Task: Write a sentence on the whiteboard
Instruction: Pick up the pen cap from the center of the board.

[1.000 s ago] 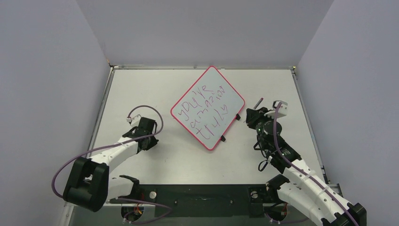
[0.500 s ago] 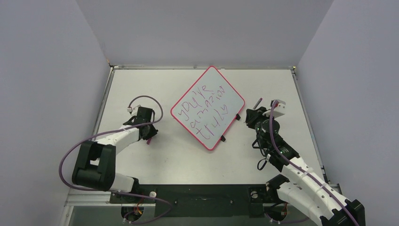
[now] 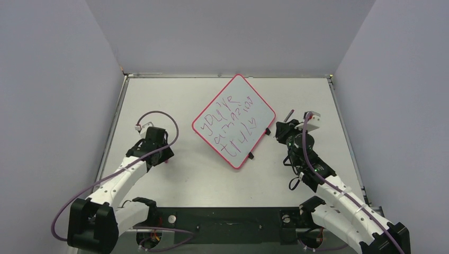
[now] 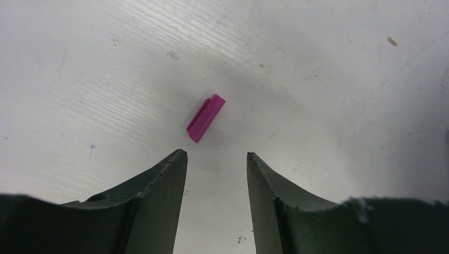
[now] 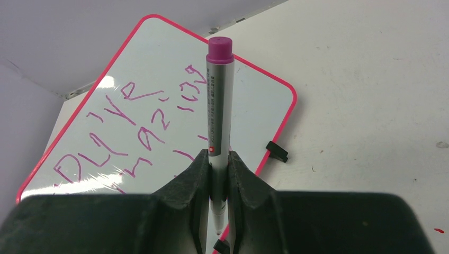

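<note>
Left gripper [image 4: 216, 159]: jaws apart, nothing between them, pointing down at the table [image 3: 201, 174]. A magenta marker cap [image 4: 205, 118] lies loose on the tabletop just beyond the fingertips, not touching either one.

Right gripper [image 5: 217, 159]: jaws clamped on a marker pen [image 5: 217, 100] with a silver-grey barrel. The pen is gripped low on the barrel and its magenta end sticks out past the fingertips. Whether the other end is a bare nib cannot be told.

In the top view the right gripper sits just beside the right-hand edge of the whiteboard [image 3: 241, 90], and the pen is off the board surface.

Whiteboard: lies flat on the table, turned corner-on like a diamond. It is in the far middle of the table, between the arms and closer to the right one. It has a pink-red rim and two small black tabs [image 3: 267, 131] on its near-right edge.

The sentence [image 3: 232, 126]: three lines of reddish-purple scrawl running across the board, only partly legible.
</note>
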Robot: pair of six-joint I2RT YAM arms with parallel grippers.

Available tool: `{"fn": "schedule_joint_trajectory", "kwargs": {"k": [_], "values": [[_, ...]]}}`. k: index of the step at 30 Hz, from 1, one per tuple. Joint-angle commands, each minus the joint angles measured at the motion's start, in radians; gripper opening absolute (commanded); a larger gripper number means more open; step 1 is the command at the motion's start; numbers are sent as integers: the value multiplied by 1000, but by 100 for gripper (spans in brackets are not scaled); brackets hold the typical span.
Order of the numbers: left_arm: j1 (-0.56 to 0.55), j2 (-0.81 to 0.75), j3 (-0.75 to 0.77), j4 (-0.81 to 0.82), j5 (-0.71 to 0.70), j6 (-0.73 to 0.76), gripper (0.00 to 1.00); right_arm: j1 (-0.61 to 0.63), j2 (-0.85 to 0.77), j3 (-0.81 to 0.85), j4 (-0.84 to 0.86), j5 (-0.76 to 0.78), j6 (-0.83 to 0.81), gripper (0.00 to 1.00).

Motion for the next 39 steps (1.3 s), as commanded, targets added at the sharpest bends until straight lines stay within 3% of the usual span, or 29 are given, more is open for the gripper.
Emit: {"fn": "schedule_joint_trajectory", "kwargs": {"k": [1,6,16,27,33,39], "values": [[52,85,-14,20,-3,-10,43,-4,-13,35,33,-14,5,0],[112,166,-30,88,67,14,43,-5,-29,32,14,-3,4,0],[122,220,-47,158,89,43,37,-5,-23,31,11,2,1,0],[133,294,-7,187,90,90,39,-4,-11,38,13,5,0,0],[133,329,-2,207,119,96,26,-5,-15,36,10,15,-2,0],[131,283,-22,197,149,78,22,-5,-4,33,20,12,6,0]]}}
